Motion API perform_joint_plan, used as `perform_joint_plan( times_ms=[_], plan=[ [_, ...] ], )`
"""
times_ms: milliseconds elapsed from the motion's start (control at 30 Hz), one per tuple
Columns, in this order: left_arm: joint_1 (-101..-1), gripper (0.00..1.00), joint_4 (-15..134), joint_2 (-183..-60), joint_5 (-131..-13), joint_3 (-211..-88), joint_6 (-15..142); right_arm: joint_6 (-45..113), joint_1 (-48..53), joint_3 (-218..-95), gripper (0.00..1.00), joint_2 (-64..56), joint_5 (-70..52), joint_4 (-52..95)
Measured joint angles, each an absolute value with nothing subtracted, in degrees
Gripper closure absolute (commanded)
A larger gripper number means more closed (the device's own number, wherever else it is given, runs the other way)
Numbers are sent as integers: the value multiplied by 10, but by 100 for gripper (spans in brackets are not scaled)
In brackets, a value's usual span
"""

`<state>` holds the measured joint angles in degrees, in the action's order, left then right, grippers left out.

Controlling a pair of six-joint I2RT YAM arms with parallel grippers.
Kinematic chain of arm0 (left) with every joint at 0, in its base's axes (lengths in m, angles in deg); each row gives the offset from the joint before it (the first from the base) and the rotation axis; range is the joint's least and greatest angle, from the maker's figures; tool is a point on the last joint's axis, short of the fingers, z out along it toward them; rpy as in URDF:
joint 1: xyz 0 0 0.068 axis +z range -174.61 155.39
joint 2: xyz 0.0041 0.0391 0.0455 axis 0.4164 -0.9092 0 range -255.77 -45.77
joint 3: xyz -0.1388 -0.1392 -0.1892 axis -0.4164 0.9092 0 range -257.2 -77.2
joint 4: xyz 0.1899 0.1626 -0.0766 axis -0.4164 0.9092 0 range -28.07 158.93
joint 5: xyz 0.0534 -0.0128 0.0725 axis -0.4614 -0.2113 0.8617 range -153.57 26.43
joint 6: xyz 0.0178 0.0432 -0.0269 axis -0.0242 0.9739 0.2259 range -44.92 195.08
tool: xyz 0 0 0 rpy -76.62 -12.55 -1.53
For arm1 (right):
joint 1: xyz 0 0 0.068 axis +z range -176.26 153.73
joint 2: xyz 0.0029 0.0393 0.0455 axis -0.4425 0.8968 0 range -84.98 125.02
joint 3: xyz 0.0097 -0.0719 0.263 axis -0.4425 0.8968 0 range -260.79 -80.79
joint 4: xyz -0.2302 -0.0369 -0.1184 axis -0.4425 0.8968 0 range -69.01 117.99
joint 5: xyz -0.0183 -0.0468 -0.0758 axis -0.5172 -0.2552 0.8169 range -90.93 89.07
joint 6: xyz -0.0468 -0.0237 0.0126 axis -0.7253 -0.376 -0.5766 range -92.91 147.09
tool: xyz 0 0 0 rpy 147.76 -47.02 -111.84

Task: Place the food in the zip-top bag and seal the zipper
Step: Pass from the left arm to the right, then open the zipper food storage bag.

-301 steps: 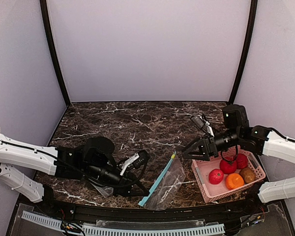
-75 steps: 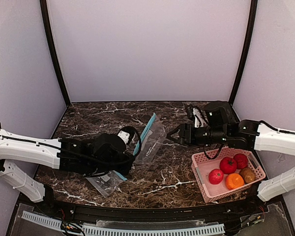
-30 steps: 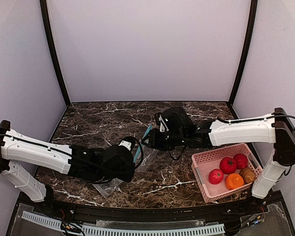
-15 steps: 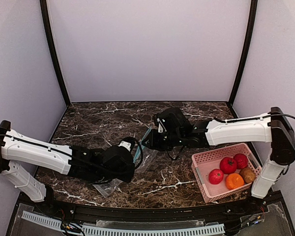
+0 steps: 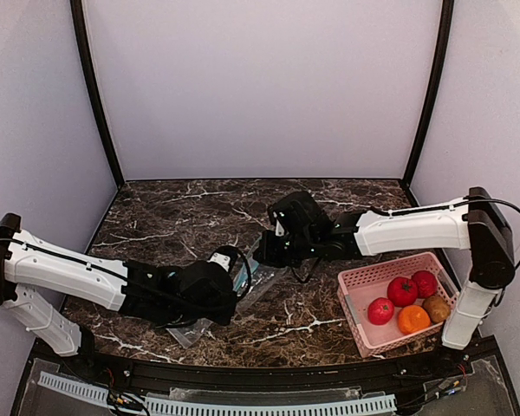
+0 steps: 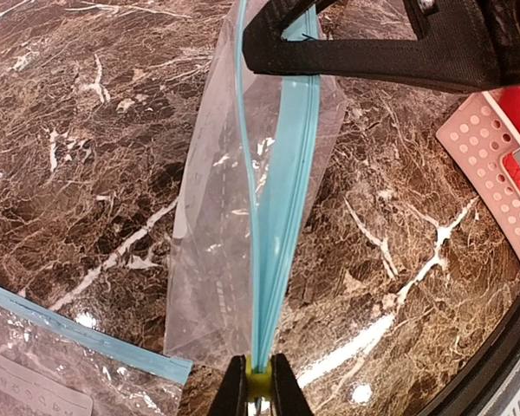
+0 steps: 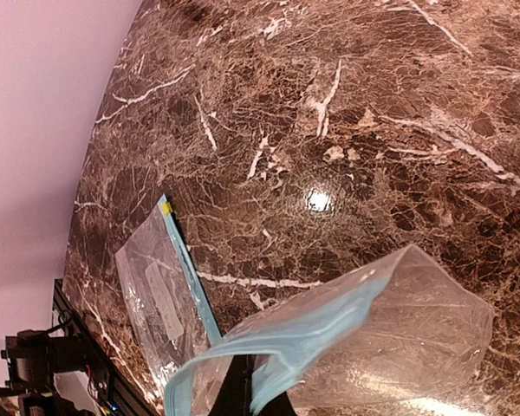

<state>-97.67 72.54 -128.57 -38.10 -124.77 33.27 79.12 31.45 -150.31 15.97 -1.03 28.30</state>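
1. Left gripper (image 5: 234,267) (image 6: 258,383): clenched on the yellow-green tab at one end of the blue zipper of the zip-top bag (image 5: 258,277) (image 6: 243,217) (image 7: 399,329). Fingers pressed in from both sides of the tab.
2. Right gripper (image 5: 264,251) (image 7: 247,381): pinched tight on the blue zipper strip at the bag's opposite end. In the left wrist view, black fingers closed across the strip at the top of frame.
3. Bag strung between the two grippers near the middle of the marble table (image 5: 182,217), zipper edge uppermost, clear body sagging below it. Whether the bottom touches the table: cannot tell.
4. Zipper tracks parted slightly along the middle, meeting again at the tab. Nothing visible inside the bag.
5. Food all in the pink basket (image 5: 354,305) (image 6: 494,173) at the right near side of the table, well apart from the bag: red fruits (image 5: 402,290), three of them, an orange fruit (image 5: 413,319) and a brown fruit (image 5: 436,307), packed close together.
6. Second bag (image 5: 186,328) (image 6: 35,368) (image 7: 160,295), also clear with a blue zipper, flat on the table just beside the left arm. Held by neither gripper.
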Motion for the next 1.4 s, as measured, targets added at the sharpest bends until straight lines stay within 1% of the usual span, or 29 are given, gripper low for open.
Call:
perform_joint_plan(
  times_ms=[33,67,100,167,200,233,267,300,367,433,567,767,1067,1133,1167,1233,1300,1400],
  plan=[
    [-977,94,723,-1286,-383,-1247,332,789,314,-1503,100,160,-11,283],
    [-977,87,721,-1286,-386,-1246,332,789,314,-1503,100,159,-11,282],
    [-977,83,719,-1286,-389,-1246,332,788,314,-1502,100,159,-11,280],
    [-977,66,717,-1285,-395,-1246,332,786,314,-1495,100,155,-14,270],
    [-977,62,717,-1283,-400,-1246,332,785,314,-1492,100,152,-14,268],
    [-977,52,717,-1281,-405,-1246,335,784,314,-1487,100,147,-15,266],
    [-977,48,718,-1278,-411,-1246,335,781,314,-1484,100,143,-16,266],
    [-977,41,719,-1274,-417,-1247,339,779,314,-1480,100,137,-18,266],
    [-978,33,722,-1263,-424,-1250,341,772,314,-1476,100,127,-22,265],
    [-978,28,726,-1247,-433,-1258,341,765,314,-1470,100,114,-25,265],
    [-973,24,728,-1218,-452,-1271,341,746,314,-1454,100,88,-32,265],
    [-948,23,730,-1183,-496,-1279,341,713,316,-1431,100,50,-57,266],
    [-932,21,726,-1188,-533,-1308,348,682,337,-1422,100,24,-75,266],
    [-931,24,721,-1196,-537,-1317,351,680,342,-1422,100,24,-78,266],
    [-930,30,718,-1200,-537,-1319,352,679,345,-1422,100,24,-79,266],
    [-929,38,717,-1210,-537,-1324,356,678,348,-1423,100,25,-82,266],
    [-929,40,719,-1220,-533,-1326,359,678,351,-1423,100,27,-85,266],
    [-929,40,728,-1236,-521,-1326,362,678,354,-1424,100,30,-88,266]
  ],
)
